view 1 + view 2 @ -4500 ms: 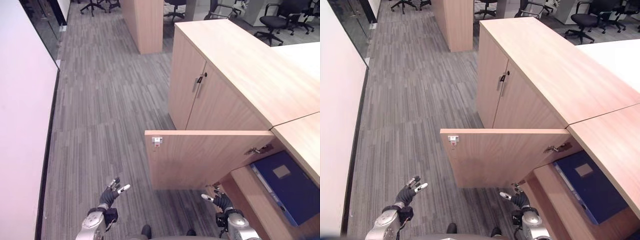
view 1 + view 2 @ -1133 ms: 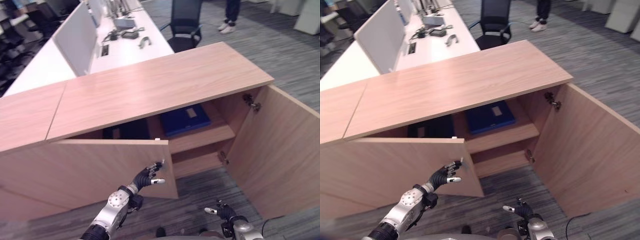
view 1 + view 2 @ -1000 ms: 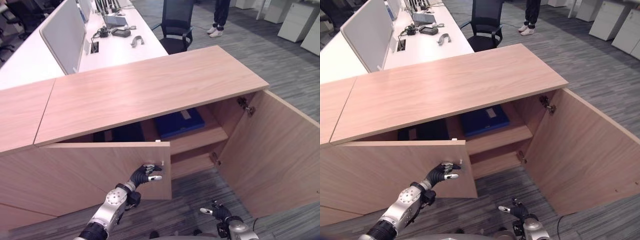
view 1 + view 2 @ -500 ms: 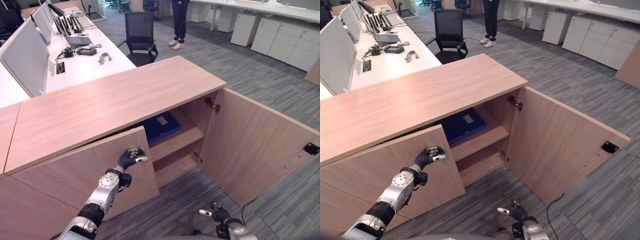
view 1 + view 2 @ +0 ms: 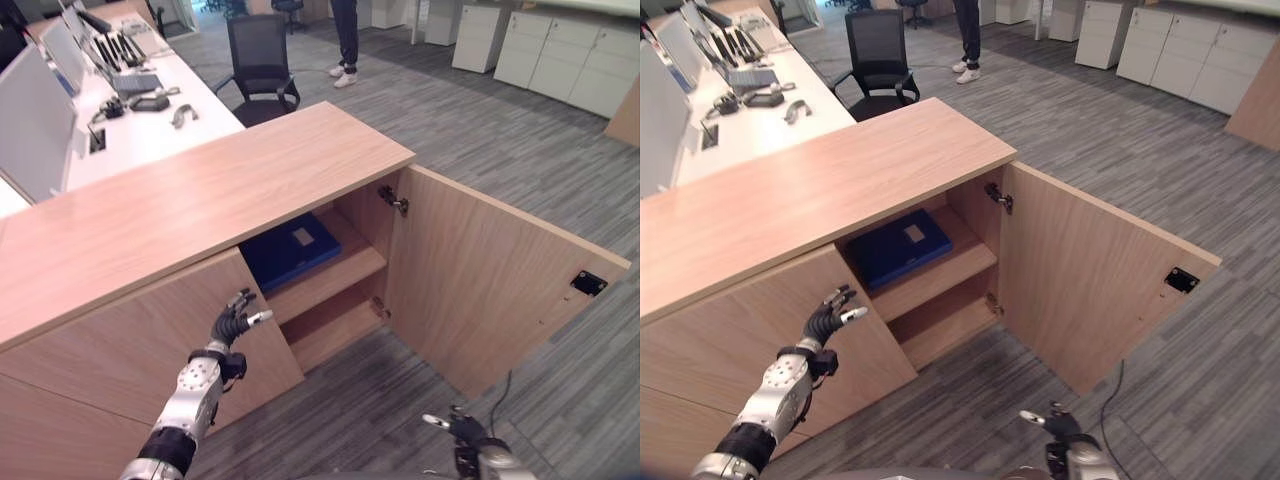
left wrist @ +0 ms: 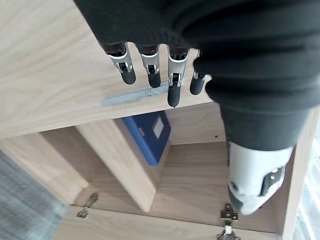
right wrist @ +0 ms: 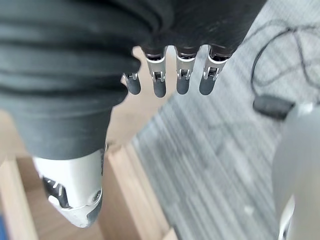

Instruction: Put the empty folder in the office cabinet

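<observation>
The left hand (image 5: 235, 322), fingers spread, is coming off the light wooden left cabinet door (image 5: 150, 350) it was pushing. That door is now nearly closed, the flat blue folder (image 5: 290, 250) lying shelved inside. The right hand (image 5: 462, 428) is hanging low, relaxed and holding nothing.

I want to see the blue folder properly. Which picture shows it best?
The right eye view: the blue folder lies flat on the upper shelf of the open cabinet, its top and label showing. The left eye view shows nearly the same. The left wrist view catches just a slice past the left hand.

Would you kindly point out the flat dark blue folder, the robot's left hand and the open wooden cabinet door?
Flat dark blue folder (image 5: 290, 250), left eye view, on its cover.
Left hand (image 5: 232, 325), left eye view, on its palm.
Open wooden cabinet door (image 5: 490, 290), left eye view, on its inner face.
</observation>
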{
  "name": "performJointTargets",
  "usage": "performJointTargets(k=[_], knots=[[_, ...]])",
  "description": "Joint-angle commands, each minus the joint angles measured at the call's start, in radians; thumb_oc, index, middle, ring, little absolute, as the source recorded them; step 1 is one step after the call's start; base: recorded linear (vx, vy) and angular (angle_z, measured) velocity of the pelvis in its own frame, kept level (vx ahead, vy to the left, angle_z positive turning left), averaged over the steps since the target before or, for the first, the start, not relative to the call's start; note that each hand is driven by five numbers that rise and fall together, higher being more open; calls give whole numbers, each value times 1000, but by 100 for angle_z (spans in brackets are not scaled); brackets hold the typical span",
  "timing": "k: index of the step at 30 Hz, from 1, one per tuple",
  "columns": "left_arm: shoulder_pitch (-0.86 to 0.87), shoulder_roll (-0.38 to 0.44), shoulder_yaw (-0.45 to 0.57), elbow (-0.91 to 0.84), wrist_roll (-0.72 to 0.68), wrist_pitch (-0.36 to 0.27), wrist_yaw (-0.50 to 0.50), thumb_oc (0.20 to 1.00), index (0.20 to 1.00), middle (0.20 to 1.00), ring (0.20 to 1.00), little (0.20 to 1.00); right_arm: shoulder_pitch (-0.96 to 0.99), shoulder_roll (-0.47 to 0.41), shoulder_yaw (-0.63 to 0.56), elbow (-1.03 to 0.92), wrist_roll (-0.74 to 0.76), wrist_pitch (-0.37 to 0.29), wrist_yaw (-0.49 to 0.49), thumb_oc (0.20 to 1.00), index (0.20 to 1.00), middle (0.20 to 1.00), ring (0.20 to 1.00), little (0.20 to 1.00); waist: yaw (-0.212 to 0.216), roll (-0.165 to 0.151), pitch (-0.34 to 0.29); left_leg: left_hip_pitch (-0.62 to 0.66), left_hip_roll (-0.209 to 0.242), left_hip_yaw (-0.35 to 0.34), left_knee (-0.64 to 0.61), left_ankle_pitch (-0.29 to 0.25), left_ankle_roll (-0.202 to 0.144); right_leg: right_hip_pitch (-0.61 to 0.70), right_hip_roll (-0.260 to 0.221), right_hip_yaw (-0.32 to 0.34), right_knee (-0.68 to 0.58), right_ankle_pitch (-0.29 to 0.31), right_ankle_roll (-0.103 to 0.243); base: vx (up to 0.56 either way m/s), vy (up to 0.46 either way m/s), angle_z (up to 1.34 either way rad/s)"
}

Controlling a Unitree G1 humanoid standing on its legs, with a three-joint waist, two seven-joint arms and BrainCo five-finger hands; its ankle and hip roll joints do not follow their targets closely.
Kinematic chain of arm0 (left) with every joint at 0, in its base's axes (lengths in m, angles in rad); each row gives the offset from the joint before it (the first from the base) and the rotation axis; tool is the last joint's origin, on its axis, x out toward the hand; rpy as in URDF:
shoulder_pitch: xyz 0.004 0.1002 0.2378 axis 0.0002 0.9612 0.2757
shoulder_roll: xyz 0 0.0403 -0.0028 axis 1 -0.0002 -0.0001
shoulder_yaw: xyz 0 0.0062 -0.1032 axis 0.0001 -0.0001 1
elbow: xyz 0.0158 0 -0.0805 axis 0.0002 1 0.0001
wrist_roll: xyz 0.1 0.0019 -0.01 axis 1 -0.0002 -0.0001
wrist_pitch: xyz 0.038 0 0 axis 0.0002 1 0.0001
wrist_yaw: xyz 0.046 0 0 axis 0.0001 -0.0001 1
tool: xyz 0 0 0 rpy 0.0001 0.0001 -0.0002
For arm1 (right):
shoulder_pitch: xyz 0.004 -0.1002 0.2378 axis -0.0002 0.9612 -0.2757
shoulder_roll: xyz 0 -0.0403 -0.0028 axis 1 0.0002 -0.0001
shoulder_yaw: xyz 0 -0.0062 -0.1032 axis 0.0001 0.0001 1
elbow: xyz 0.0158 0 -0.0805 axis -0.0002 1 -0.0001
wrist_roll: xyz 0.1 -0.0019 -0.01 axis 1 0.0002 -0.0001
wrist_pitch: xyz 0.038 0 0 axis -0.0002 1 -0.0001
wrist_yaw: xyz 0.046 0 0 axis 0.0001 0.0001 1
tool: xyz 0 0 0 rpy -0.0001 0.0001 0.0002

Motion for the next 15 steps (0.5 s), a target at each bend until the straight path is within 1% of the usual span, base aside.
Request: performJointTargets(k=[1, 2, 3, 5, 8, 9, 10, 11, 12, 14, 15], knots=[[-60, -37, -96, -100, -34, -41, -130, 1000, 1000, 1000, 1000, 1000, -38, 90, 13, 31, 45, -24, -1, 1000, 1000, 1000, 1000, 1000, -28, -56, -25, -24, -41, 15, 15, -67, 19, -13, -23, 23, -54, 87, 48, -19, -231, -13], [-60, -36, -96, -100, -34, -41, -130, 1000, 1000, 1000, 1000, 1000, -39, 90, 13, 31, 45, -24, -1, 1000, 1000, 1000, 1000, 1000, -28, -57, -28, -28, -41, 16, 14, -62, 19, -17, -23, 23, -58, 91, 46, 12, -310, -23], [-39, -35, -98, -109, -37, -36, -140, 1000, 1000, 1000, 1000, 1000, -29, 80, 9, 35, 47, -24, 2, 1000, 1000, 1000, 1000, 1000, -37, -51, -27, -22, -20, 17, 16, -54, 3, -3, 5, 48, -84, 76, 42, 8, -249, -29], [-13, -37, -95, -115, -41, -31, -149, 1000, 1000, 1000, 1000, 1000, -21, 72, 11, 36, 49, -28, 8, 1000, 1000, 1000, 1000, 1000, -48, -41, -29, -17, 7, 22, 21, -41, -16, 12, 37, 67, -110, 59, 31, 7, -279, -25], [10, -36, -87, -112, -44, -24, -156, 1000, 1000, 1000, 1000, 1000, -13, 57, 17, 41, 45, -30, 15, 1000, 1000, 1000, 1000, 1000, -64, -27, -28, -28, 53, 24, 48, -16, -41, 21, 87, 87, -131, 32, 5, -4, -224, -17], [11, -36, -87, -112, -44, -23, -156, 1000, 1000, 1000, 1000, 1000, -13, 57, 18, 41, 45, -30, 15, 1000, 1000, 1000, 1000, 1000, -64, -25, -28, -28, 55, 24, 50, -17, -43, 22, 90, 87, -131, 32, 3, 5, -222, -19], [23, -30, -84, -100, -35, -22, -159, 1000, 1000, 1000, 1000, 1000, -15, 46, 18, 51, 46, -32, 18, 1000, 1000, 1000, 1000, 1000, -75, -18, -23, -30, 86, 29, 81, -2, -59, 30, 119, 96, -142, 13, -14, 7, -172, -20], [23, -31, -84, -100, -35, -22, -159, 1000, 1000, 1000, 1000, 1000, -15, 46, 19, 51, 46, -32, 18, 1000, 1000, 1000, 1000, 1000, -75, -15, -22, -30, 91, 29, 85, -3, -62, 32, 124, 96, -143, 12, -17, 6, -267, -13], [33, -28, -80, -92, -30, -20, -160, 1000, 1000, 1000, 1000, 1000, -19, 39, 23, 57, 44, -33, 17, 1000, 1000, 1000, 1000, 1000, -80, -9, -15, -28, 116, 32, 108, 16, -74, 40, 148, 106, -148, -1, -27, -1, -145, -13], [46, -26, -74, -79, -29, -17, -158, 1000, 1000, 1000, 1000, 1000, -31, 28, 31, 68, 47, -35, 17, 1000, 1000, 1000, 1000, 1000, -74, 1, 0, -46, 147, -10, 159, 81, -95, 47, 186, 129, -157, -15, -45, 8, -188, -11], [51, -24, -71, -73, -28, -17, -158, 1000, 1000, 1000, 1000, 1000, -40, 21, 33, 71, 48, -35, 19, 1000, 1000, 1000, 1000, 1000, -72, 1, 5, -53, 154, -36, 180, 94, -97, 47, 197, 140, -158, -22, -52, 32, -252, -30]])
